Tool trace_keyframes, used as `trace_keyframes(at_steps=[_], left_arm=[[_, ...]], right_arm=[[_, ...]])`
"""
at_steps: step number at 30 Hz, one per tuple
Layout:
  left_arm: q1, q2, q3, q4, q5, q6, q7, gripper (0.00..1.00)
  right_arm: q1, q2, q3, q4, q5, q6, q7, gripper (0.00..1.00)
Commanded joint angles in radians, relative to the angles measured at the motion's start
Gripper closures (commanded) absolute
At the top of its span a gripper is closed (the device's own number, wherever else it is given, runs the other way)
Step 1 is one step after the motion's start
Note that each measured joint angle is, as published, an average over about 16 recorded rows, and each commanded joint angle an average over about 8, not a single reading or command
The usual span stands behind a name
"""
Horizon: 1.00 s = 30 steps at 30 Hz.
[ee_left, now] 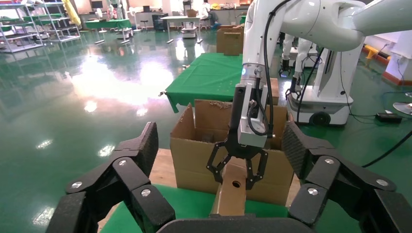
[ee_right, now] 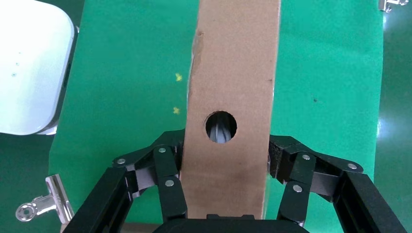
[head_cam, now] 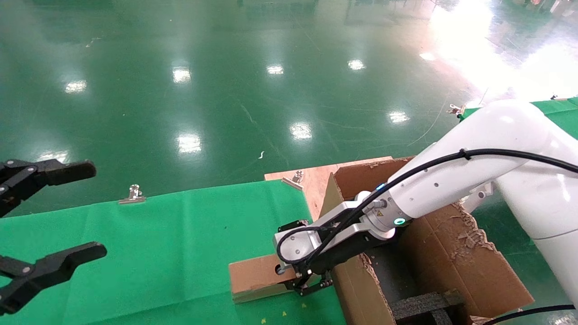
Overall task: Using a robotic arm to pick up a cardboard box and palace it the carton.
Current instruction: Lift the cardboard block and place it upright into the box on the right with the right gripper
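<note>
The small brown cardboard box lies on the green cloth near the table's front, close beside the carton's left wall. The white robotic arm reaches down to it. My right gripper is closing on the box's end, one finger on each long side. In the right wrist view the gripper closes on the box just below its round hole. The large carton with ragged flaps stands open at the right. My left gripper is open and empty at the far left.
The green cloth covers the table, held by metal binder clips. A bare wooden board shows beside the carton. Black foam inserts lie inside the carton. Shiny green floor lies beyond the table edge.
</note>
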Motion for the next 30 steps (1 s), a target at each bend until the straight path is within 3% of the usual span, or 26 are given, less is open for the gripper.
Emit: trace_keyframes(at_steps=[1, 11, 19, 30], left_arm=[[0.0, 0.0, 0.0, 0.0, 0.0, 0.0, 0.0, 0.0], [0.0, 0.0, 0.0, 0.0, 0.0, 0.0, 0.0, 0.0], [0.0, 0.0, 0.0, 0.0, 0.0, 0.0, 0.0, 0.0], [0.0, 0.0, 0.0, 0.0, 0.0, 0.0, 0.0, 0.0]], right_arm=[[0.0, 0.001, 0.001, 0.0, 0.001, 0.002, 0.002, 1.0], [0.182, 0.022, 0.021, -0.107, 0.069, -0.025, -0.082, 1.0], [0.348, 0.048, -0.026, -0.234, 0.161, -0.036, -0.172, 1.0], [0.439, 0.097, -0.137, -0.349, 0.264, -0.034, -0.241, 1.0]])
